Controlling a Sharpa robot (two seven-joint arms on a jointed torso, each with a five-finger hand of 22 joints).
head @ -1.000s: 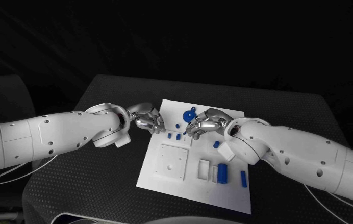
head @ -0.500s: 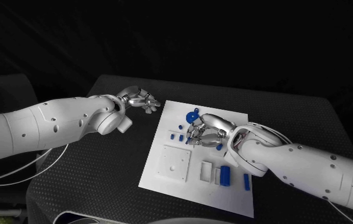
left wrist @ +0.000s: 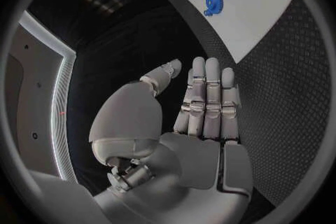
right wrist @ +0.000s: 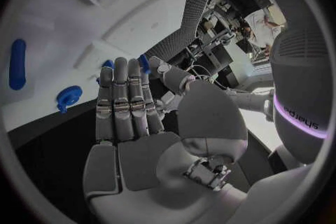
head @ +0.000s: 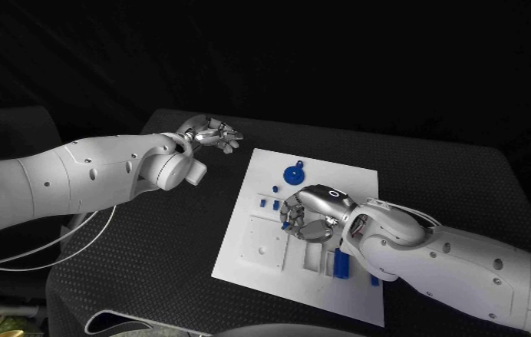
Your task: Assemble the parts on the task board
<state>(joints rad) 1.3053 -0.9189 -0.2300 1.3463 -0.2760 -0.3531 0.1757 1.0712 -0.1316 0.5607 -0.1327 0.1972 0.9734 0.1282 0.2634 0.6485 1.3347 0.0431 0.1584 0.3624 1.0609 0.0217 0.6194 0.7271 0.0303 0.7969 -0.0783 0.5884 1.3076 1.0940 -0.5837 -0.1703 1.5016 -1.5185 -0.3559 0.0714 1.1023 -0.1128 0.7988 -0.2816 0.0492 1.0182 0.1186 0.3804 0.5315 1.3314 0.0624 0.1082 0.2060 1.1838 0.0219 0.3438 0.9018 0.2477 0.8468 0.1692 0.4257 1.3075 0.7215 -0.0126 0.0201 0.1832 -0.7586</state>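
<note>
A black desk [head: 133, 260] with a finely ribbed, textured surface is filling the lower part of the head view. Behind it a black curtain is hanging, with no walls or furniture showing.

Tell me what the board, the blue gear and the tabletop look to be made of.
Board: matte white, likely plastic, with moulded recesses and no shine. Blue gear: probably plastic too, evenly coloured with crisp teeth in the left wrist view. Tabletop: black with a fine grid texture, perhaps a rubber or foam mat; cannot say for sure.
</note>
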